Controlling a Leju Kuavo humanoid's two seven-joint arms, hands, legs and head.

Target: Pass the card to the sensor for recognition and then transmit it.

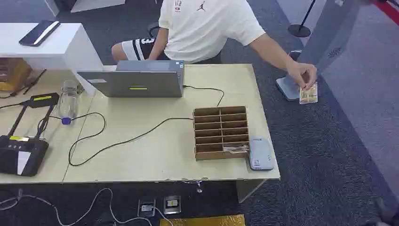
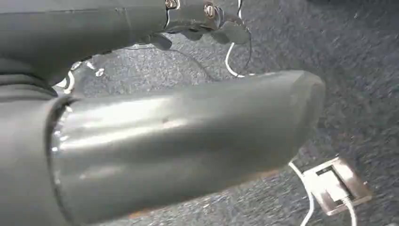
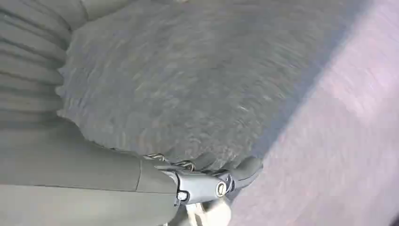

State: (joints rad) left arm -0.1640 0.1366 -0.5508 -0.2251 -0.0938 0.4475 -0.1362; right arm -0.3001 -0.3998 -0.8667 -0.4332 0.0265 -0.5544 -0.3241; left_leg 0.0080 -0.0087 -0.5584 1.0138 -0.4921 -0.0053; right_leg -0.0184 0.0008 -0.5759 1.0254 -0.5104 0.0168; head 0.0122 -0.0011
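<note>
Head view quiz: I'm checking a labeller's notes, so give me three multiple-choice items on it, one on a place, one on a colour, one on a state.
1. Where does the grey card reader lie?
A. on the laptop
B. on the table, right beside the wooden slotted box
C. on the floor

2. What colour is the person's shirt?
A. white
B. red
C. black

3. What is the card doing?
A. lying in the box
B. resting on the reader
C. held in the person's hand, off the table's right side

Answers: 1 B, it sits by the wooden slotted box at the table's front right. 2 A, the shirt is plainly white. 3 C, the person's hand holds it over the carpet.
</note>
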